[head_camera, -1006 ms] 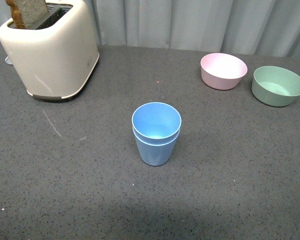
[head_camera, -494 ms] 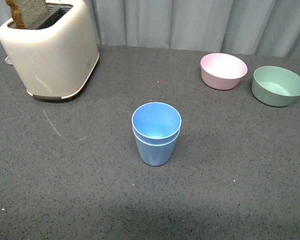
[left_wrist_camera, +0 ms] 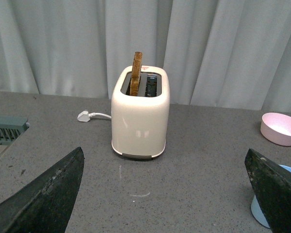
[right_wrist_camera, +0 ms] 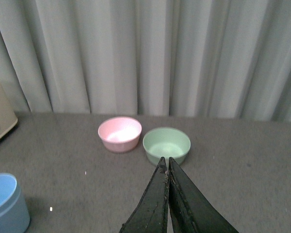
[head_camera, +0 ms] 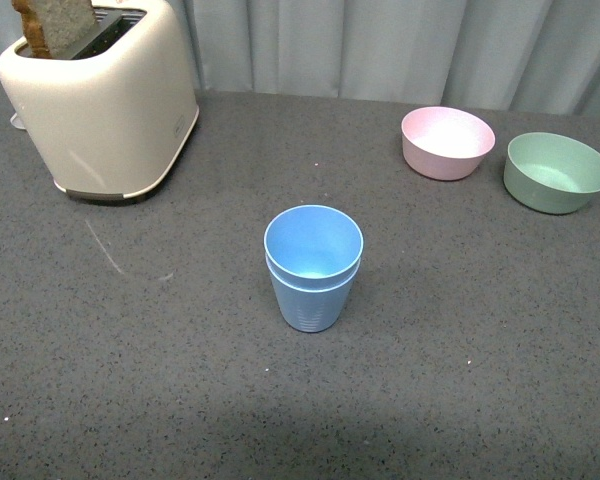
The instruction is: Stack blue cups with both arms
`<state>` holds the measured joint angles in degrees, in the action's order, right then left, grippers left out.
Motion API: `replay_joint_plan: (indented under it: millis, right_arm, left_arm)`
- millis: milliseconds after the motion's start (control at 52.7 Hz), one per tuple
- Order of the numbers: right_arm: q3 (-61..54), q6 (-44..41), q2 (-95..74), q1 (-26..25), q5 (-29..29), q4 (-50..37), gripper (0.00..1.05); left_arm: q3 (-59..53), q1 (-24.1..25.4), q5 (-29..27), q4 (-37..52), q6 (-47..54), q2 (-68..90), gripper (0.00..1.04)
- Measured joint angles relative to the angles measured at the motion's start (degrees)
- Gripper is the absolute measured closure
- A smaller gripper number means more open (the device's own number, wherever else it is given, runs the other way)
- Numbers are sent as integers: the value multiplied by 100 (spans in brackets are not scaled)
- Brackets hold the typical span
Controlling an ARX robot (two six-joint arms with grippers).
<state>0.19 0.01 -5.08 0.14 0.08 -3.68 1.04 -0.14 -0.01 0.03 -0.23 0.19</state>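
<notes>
Two light blue plastic tumblers (head_camera: 312,265) sit nested, one inside the other, upright near the middle of the dark grey speckled tabletop (head_camera: 460,380); the upper rim sits just above the lower, so the stack looks done. Neither arm shows in the front view. Left gripper (left_wrist_camera: 165,194): fingers spread wide, nothing between them, pulled back toward the near edge, stack to its right side. Right gripper (right_wrist_camera: 168,194): fingers pressed together, holding nothing, also clear of the stack. Likely both backed off to leave the cups free. Cream toaster (head_camera: 100,100) with a bread slice (head_camera: 58,25) near the far left corner; pink bowl (head_camera: 447,142) and green bowl (head_camera: 557,172) just beside each other far right, untouched.
</notes>
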Motion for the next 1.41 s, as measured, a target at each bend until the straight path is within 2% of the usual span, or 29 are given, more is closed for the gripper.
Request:
replay_joint_plan:
  millis: [38,304,456,551,892,949,1405]
  right_arm:
    - [0,0,308,0,-13,315,104]
    - [0,-7,479,0,-13,358,103]
    - [0,-4,485,0,-15,361,81]
    - [0,-2,485,0,-13,361,60]
    - [0,2,485,0,-13,361,8]
    - [0,-2,485,0,-13,361,10]
    - [0,0,485,0,-13,361,10]
  left_arm:
    - [0,0,-7,0,-2,2,7]
    - [0,0,0,0,0,0,7]
    - [0,0,-2,0,-2,0,7]
    - [0,0,0,0,0,0,7]
    - [0,0,0,0,0,0,7]
    - [0,0,0,0,0,0,7]
    - [0,0,0,0,0,0,7]
